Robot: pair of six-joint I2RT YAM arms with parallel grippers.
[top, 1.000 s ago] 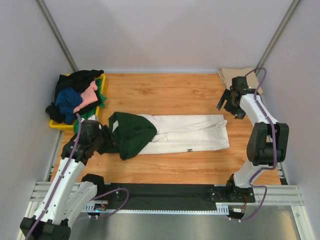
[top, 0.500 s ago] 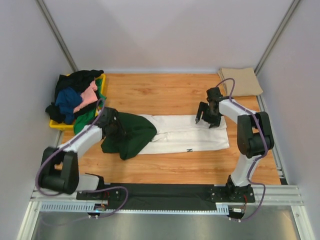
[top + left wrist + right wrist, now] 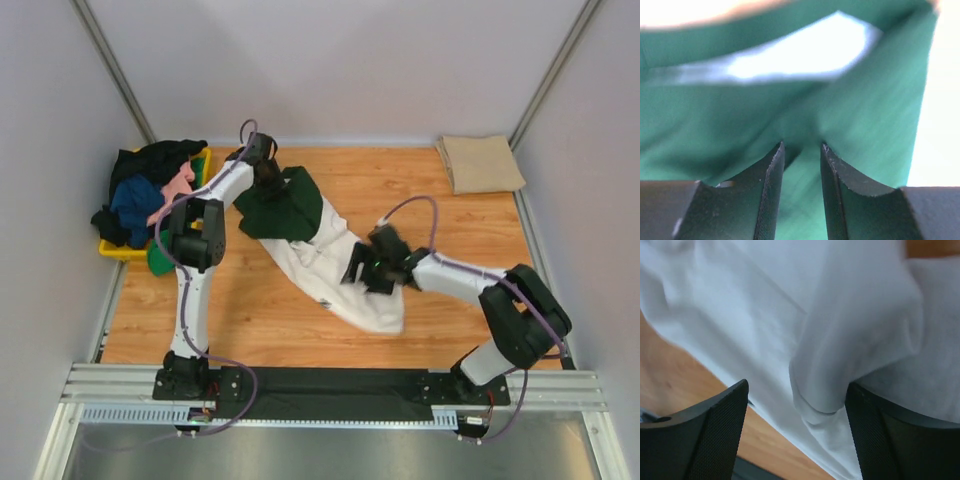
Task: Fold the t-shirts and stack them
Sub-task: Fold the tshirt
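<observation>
Top external: cream t-shirt (image 3: 325,262) has its green sleeve (image 3: 288,208) at 11 o'clock under the narrowed left gripper (image 3: 270,186), its body being straddled by the wide-spread right gripper (image 3: 362,270).

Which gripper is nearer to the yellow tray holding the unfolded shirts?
Left. The left gripper is open over the green sleeve just right of the yellow tray; the right gripper straddles the cream t-shirt mid-table, much farther away.
</observation>
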